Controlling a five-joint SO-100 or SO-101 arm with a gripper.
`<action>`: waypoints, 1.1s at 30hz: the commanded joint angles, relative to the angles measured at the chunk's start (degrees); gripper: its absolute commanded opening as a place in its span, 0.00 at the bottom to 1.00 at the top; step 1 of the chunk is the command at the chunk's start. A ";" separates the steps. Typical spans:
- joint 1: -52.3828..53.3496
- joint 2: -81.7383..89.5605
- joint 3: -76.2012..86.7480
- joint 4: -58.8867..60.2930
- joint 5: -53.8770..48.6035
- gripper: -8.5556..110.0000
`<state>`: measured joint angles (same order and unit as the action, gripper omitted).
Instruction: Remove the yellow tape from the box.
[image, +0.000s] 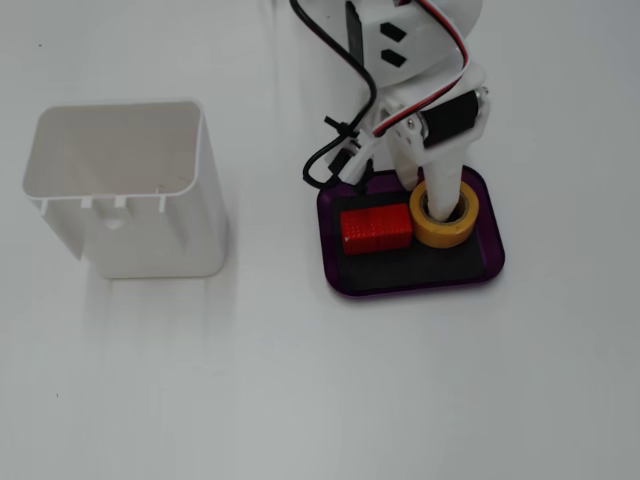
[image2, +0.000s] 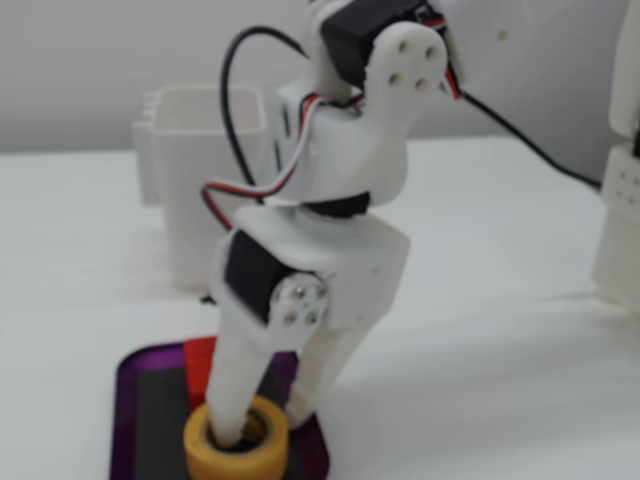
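Note:
The yellow tape is a ring that lies flat on the black floor at the right of the purple box. It also shows in the other fixed view, at the near end of the box. My gripper reaches down into the box. One white finger goes into the roll's hole. The other finger stands just outside the roll's wall. The jaws are closing on the wall between them, and the roll rests on the floor.
A red rectangular block lies in the box, just left of the tape. A tall white plastic container stands open on the table to the left. Black and red cables hang by the gripper.

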<state>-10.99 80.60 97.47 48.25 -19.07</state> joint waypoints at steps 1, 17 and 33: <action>-0.53 0.79 -0.18 -0.62 0.26 0.09; -4.22 5.01 -16.79 13.10 4.66 0.07; -0.44 28.74 5.89 16.35 5.27 0.07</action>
<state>-11.78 101.07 94.83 68.12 -13.71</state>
